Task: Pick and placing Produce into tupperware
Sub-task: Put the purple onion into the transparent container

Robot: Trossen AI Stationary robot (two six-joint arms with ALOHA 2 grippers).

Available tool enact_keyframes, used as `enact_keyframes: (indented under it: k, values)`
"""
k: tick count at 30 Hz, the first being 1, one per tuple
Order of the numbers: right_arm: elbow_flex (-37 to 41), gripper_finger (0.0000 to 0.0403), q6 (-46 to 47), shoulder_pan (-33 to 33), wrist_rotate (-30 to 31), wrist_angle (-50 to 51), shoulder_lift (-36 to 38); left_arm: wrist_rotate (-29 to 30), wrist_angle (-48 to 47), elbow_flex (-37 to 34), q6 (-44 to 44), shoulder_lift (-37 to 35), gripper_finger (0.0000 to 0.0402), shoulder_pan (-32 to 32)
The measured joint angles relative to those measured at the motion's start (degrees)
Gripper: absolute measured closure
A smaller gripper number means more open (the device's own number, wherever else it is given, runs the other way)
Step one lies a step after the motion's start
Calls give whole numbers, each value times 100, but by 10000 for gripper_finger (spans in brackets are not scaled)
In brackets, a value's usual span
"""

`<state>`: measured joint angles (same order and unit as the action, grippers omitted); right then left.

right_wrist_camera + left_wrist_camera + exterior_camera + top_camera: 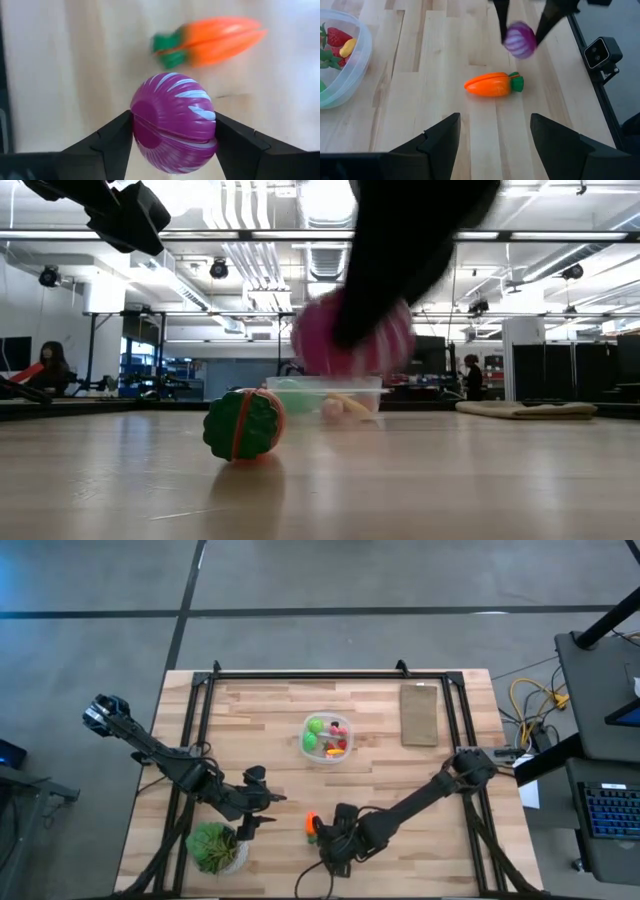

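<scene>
My right gripper (173,150) is shut on a purple, white-streaked round toy vegetable (172,122), close to the table's near edge. This piece also shows in the left wrist view (520,40) and in the low view (352,335). An orange toy carrot (492,84) with a green top lies on its side on the table just beside it (311,825). The round clear tupperware (327,738) sits mid-table and holds green, red and yellow pieces. My left gripper (495,142) is open, hovering left of the carrot and touching nothing. My right gripper pinches the purple vegetable between its two fingers, one finger (117,137) on each of its opposite sides (142,125). The fingers (545,20) come from above, pointing down. The piece is lifted clear of the table, above and beside the carrot.
A leafy green plant in a white pot (215,848) stands at the near left corner, close to my left arm. A folded brown cloth (420,713) lies at the far right. A dark frame (330,673) runs along the table's far and side edges. People show in the room behind.
</scene>
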<state>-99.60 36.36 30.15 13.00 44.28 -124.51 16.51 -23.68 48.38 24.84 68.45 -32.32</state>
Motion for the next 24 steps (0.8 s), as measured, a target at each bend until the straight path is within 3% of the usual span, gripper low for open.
enact_keyframes:
  k: [5,13,19,24]
  values:
    - [-498,171,0,-209,813,924,238,2,4,0,8,0,175,0]
    - [-328,171,-55,-1109,1130,1287,1150,0,2,-2,41,0,175,-2]
    - [633,171,-86,-2039,1074,1227,2154,4,-53,-2,184,-25,175,-62]
    - [1466,166,-40,-2833,204,878,2507,11,-421,-2,188,-37,175,-130]
